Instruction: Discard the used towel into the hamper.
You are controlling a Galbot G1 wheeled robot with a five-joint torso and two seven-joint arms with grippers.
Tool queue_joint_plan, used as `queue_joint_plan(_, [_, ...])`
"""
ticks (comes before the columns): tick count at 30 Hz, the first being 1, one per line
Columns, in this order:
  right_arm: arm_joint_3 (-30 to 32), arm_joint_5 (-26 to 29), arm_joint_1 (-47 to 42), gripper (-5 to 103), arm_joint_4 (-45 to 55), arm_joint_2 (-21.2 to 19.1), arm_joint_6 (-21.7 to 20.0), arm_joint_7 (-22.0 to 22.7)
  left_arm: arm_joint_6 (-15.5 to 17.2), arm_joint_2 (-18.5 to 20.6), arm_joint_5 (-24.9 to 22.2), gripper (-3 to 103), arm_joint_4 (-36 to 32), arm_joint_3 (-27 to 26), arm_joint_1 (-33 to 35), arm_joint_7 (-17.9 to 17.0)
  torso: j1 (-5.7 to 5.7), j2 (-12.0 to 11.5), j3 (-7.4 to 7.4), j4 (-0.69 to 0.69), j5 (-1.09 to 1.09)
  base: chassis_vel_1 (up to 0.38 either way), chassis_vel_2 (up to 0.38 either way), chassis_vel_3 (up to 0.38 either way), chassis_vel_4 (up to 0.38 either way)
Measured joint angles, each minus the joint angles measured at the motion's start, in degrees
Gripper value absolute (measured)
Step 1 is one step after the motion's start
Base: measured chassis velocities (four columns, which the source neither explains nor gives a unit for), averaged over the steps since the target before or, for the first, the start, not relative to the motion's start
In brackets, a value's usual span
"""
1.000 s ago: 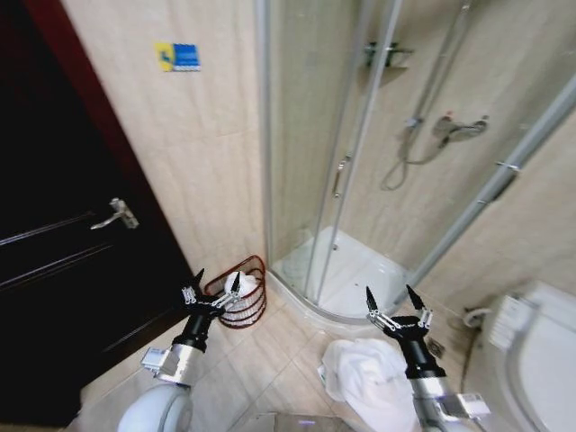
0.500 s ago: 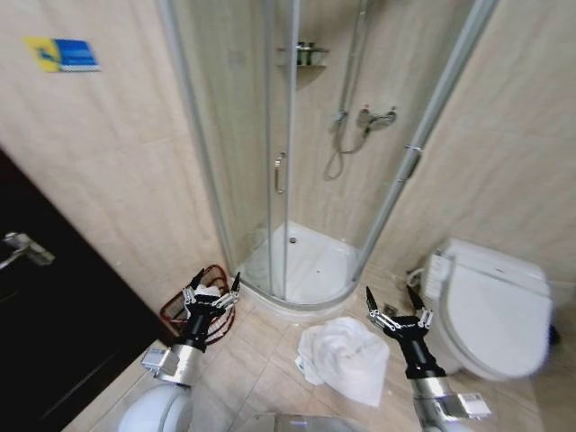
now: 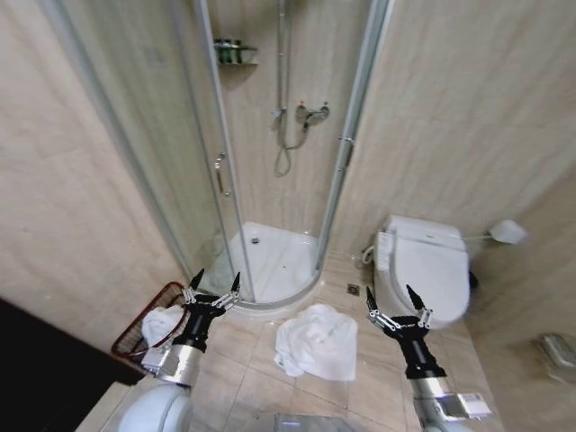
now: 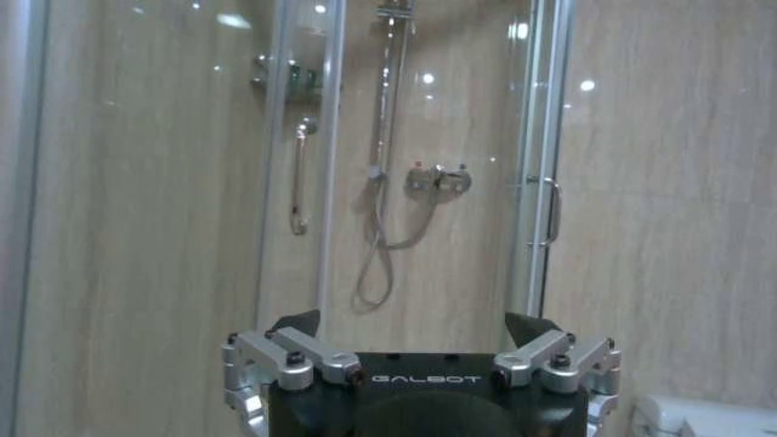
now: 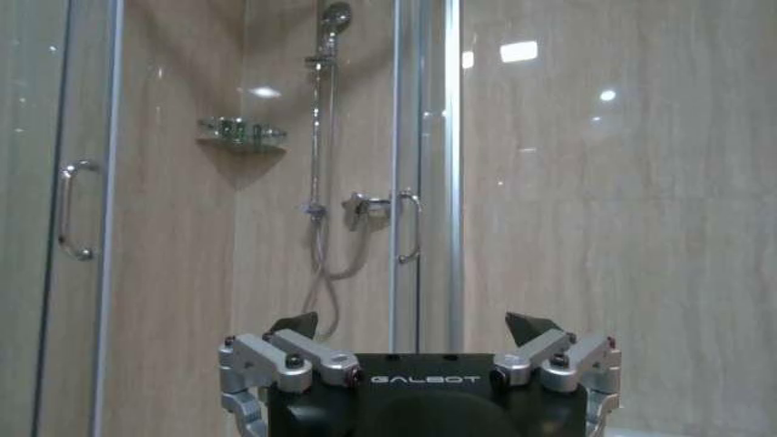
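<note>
Each wrist reads GALBOT. The camera has swung right since a moment ago; the towel point(image 3: 316, 342) lies right of the hamper point(image 3: 144, 328). Left gripper point(image 3: 216, 282) and right gripper point(image 3: 396, 300) stay spread, empty.

A towel point(image 3: 317, 342) lies on the floor point(image 3: 360, 396) before the shower stall point(image 3: 270, 261), between the hamper point(image 3: 144, 331) at the left wall (another towel inside it) and the toilet point(image 3: 425, 270) at the right, well apart from both.
</note>
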Motion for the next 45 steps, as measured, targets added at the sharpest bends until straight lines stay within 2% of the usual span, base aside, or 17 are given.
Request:
queue_joint_plan(5, [0.0, 0.0, 0.0, 100, 0.0, 0.0, 0.0, 0.0, 0.0, 0.0, 0.0, 99, 0.0, -0.01, 0.0, 0.0, 0.0, -0.02, 0.0, 0.04, -0.01, 0.0, 0.0, 0.0, 0.0])
queue_joint_plan(35, [0.0, 0.0, 0.0, 100, 0.0, 0.0, 0.0, 0.0, 0.0, 0.0, 0.0, 99, 0.0, 0.0, 0.0, 0.0, 0.02, 0.05, 0.03, 0.02, -0.01, 0.0, 0.0, 0.0, 0.0])
queue_joint_plan(45, [-0.01, 0.0, 0.0, 100, 0.0, 0.0, 0.0, 0.0, 0.0, 0.0, 0.0, 99, 0.0, -0.01, 0.0, 0.0, -1.11, -2.43, -1.31, 0.01, -0.01, 0.0, 0.0, 0.0, 0.0])
